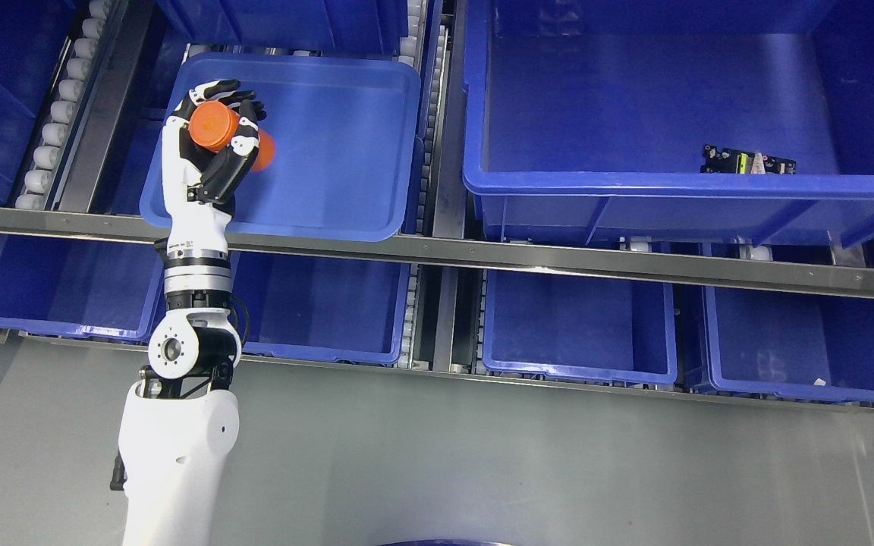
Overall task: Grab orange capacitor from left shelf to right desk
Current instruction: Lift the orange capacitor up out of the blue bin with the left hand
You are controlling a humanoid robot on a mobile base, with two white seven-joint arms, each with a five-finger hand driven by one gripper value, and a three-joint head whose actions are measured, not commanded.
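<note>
The smooth orange cylindrical plastic capacitor (pixel 229 135) is held clamped in the left robot hand (pixel 218 144) above the shallow blue plastic tray (pixel 346 129) and could slip out, since one end juts past the fingers (pixel 243 144).

Bright, even overhead light; sharp focus. Soft arm (pixel 179 447) shadow on grey floor (pixel 482 455) at left; mild glare on bins (pixel 634 106).
</note>
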